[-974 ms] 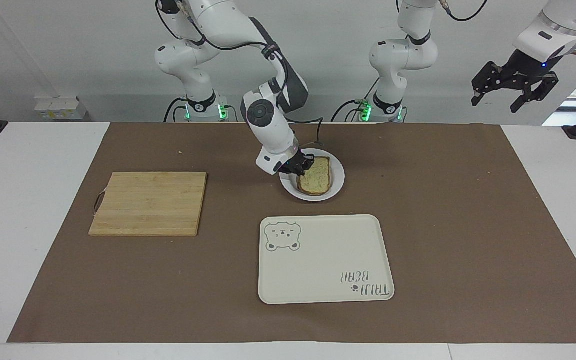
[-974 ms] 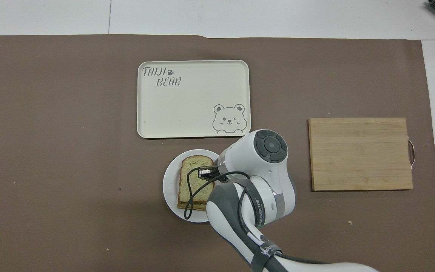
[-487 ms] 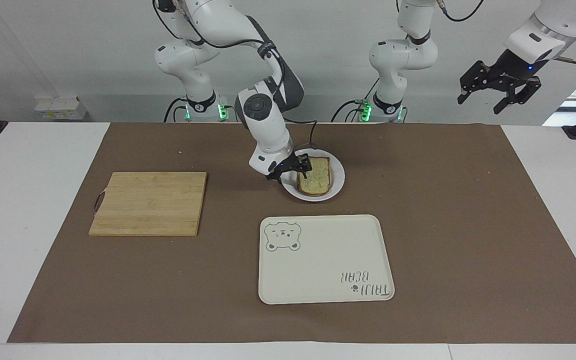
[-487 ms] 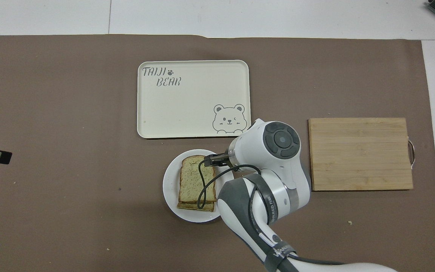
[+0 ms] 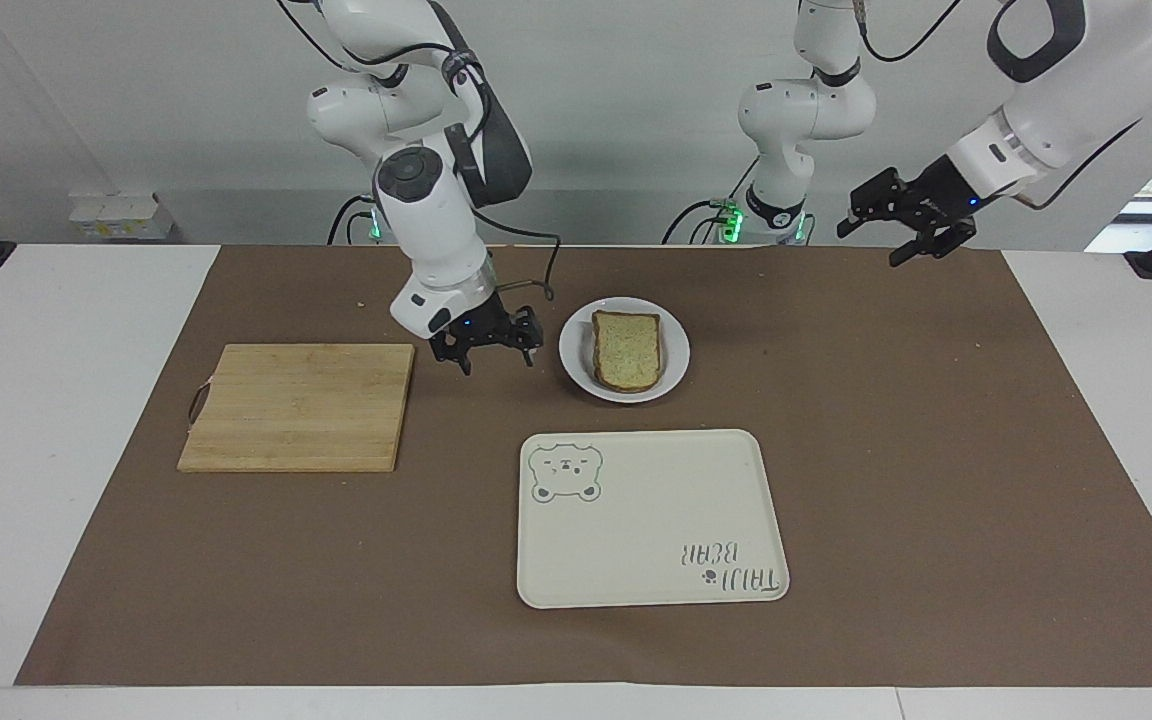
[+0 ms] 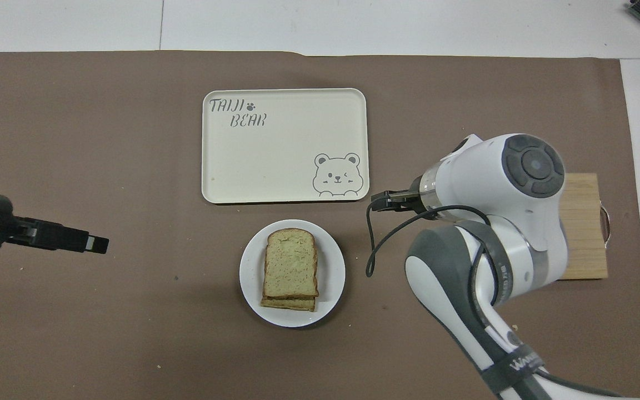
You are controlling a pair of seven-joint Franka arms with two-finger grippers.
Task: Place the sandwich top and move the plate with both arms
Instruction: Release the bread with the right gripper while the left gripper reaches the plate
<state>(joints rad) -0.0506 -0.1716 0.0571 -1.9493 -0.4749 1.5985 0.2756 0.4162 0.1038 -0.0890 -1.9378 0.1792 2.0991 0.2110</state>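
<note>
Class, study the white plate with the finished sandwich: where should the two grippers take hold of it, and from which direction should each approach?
Probably the plate by its bare rim, at two facing edges: the right gripper from the cutting board end, the left gripper from its own end. The sandwich top covers the middle, leaving only rim free there.

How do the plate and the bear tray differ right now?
The plate is round, small and white; the tray is rectangular, larger and cream with a bear drawing. The plate carries the sandwich top on another slice; the tray carries nothing. The plate lies nearer the robots. Both rest flat on the brown mat.
</note>
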